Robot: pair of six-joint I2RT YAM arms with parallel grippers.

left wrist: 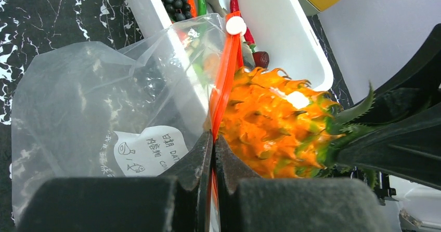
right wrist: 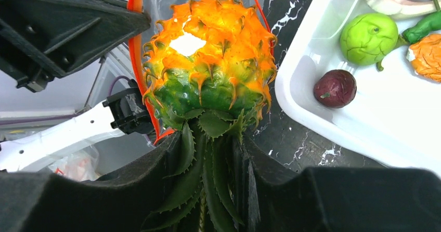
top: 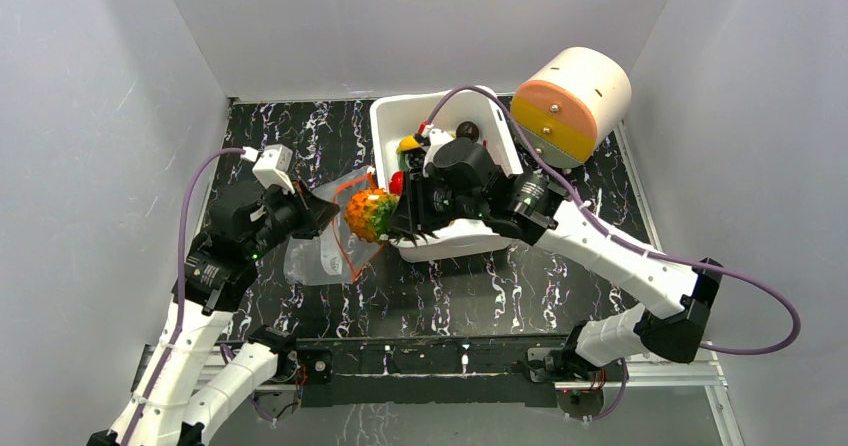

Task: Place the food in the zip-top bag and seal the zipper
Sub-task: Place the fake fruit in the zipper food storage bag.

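Fingers of the left gripper (left wrist: 213, 138) are pressed together on the red-orange zipper (left wrist: 224, 81). By it the clear zip-top bag (top: 318, 256) is held with its mouth open, left of the worktop's centre. At that mouth, the toy pineapple (right wrist: 208, 71) is clamped by its green leaves in the right gripper (right wrist: 213, 156). A white bin (top: 390, 116) of toy food is set toward the far edge.

Robot test cell, probably a lab.
Plain grey panels (top: 100, 116) box in a black marbled table (top: 280, 126) left, far and right; a metal rail (top: 670, 371) at its near edge carries arm bases (top: 590, 344), and purple cables (top: 796, 321) trail.
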